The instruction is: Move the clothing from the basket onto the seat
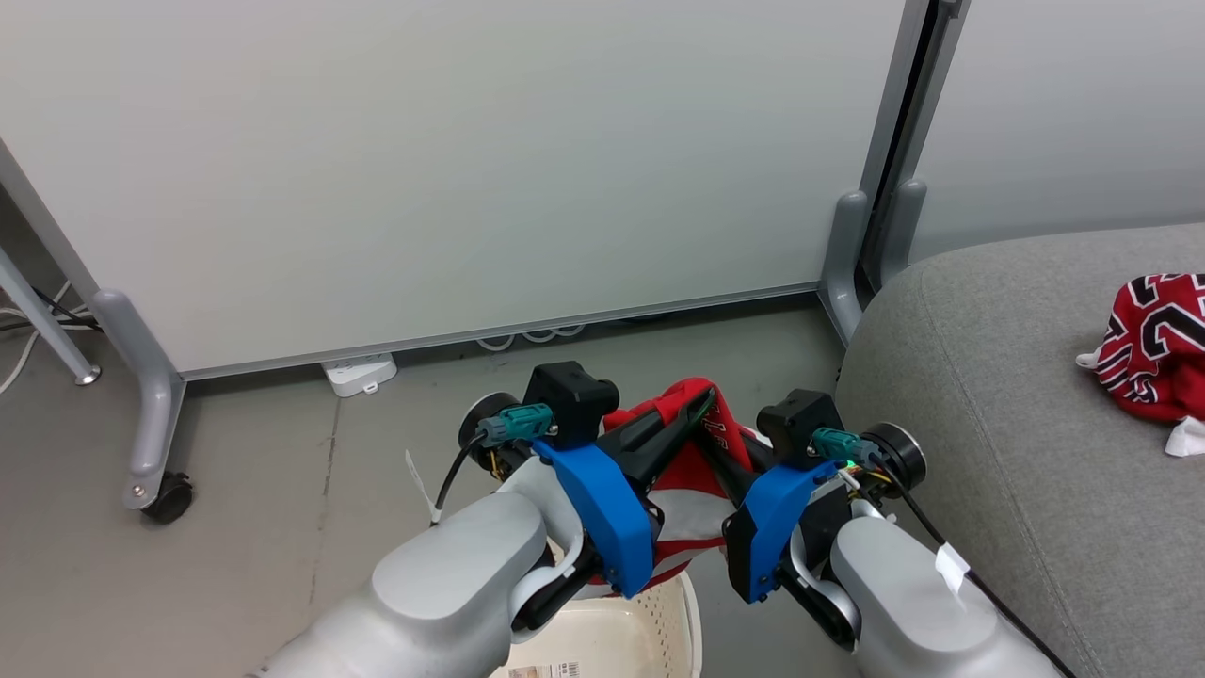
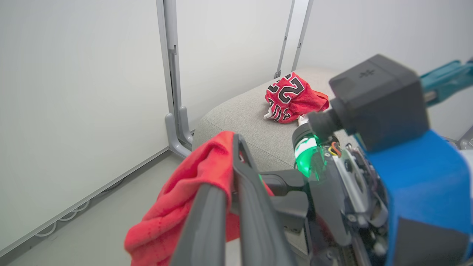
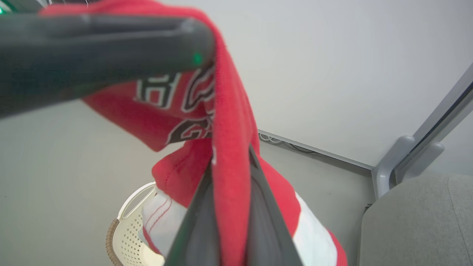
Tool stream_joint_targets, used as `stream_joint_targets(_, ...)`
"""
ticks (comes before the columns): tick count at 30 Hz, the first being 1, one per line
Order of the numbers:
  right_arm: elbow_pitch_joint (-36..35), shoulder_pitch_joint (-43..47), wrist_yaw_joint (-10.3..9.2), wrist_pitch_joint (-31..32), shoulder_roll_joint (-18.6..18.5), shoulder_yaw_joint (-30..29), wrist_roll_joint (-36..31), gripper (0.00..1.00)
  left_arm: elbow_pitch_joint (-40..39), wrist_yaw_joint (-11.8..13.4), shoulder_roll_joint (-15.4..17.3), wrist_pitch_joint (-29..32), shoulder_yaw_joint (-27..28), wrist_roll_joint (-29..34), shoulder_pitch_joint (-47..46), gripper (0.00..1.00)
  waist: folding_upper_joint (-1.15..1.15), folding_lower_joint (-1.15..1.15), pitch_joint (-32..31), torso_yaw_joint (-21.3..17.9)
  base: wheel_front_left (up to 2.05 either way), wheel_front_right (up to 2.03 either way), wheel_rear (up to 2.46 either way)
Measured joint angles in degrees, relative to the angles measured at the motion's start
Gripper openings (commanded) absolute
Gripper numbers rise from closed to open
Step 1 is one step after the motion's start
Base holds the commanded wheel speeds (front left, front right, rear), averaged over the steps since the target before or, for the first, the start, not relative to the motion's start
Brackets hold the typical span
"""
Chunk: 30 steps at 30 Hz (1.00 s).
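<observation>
A red garment with white trim (image 1: 692, 490) hangs above the cream basket (image 1: 692, 612), pinched from both sides. My left gripper (image 1: 704, 400) is shut on its top fold; in the left wrist view the cloth (image 2: 184, 199) drapes over my fingers (image 2: 236, 177). My right gripper (image 1: 720, 450) is shut on the same garment, and a strip of red fabric (image 3: 231, 192) runs between its fingers. The basket's rim (image 3: 111, 236) sits below, partly hidden. A second red garment with large numerals (image 1: 1153, 344) lies crumpled on the grey seat (image 1: 988, 405) to my right.
White partition panels stand close ahead. One grey foot has a caster (image 1: 169, 494) at the left, and another upright foot (image 1: 843, 254) stands beside the seat. A white power strip (image 1: 358, 374) lies on the grey floor under the panel.
</observation>
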Motion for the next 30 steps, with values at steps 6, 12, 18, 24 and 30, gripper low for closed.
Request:
stream_joint_targets(6, 0.97, -0.16, 0.0, -0.56, 0.13, 0.59, 0.58, 0.0, 0.02, 0.0, 0.07, 0.01, 0.08, 0.04, 0.01, 0.0, 0.0, 0.0, 0.11, -0.1, 0.0, 0.0, 0.0)
stream_joint_targets(12, 1.58, -0.47, 0.01, -1.02, 0.18, 0.96, 0.94, 0.0, 0.02, 0.0, 0.11, 0.01, 0.09, 0.14, 0.01, 0.0, 0.0, 0.0, 0.09, -0.22, 0.0, 0.0, 0.0)
stream_joint_targets(18, 2.19, -0.77, 0.0, -1.56, 0.31, 1.46, 1.47, 0.0, -0.03, 0.0, 0.13, 0.01, 0.42, 0.29, 0.23, 0.0, 0.0, 0.0, -0.14, -0.42, 0.0, 0.0, 0.0)
stream_joint_targets(24, 2.67, -0.83, 0.01, -2.01, 0.31, 1.83, 2.01, 0.0, -0.13, 0.0, 0.12, 0.01, 0.85, 0.51, 0.68, 0.0, 0.0, 0.0, -0.13, -0.58, 0.0, 0.0, 0.0)
stream_joint_targets(30, 3.21, -1.0, 0.01, -2.48, 0.31, 2.04, 2.5, 0.0, -0.15, 0.0, 0.01, 0.0, 2.85, 2.04, 1.38, 1.0, 0.0, 0.0, -0.15, -0.76, 0.0, 0.0, 0.0)
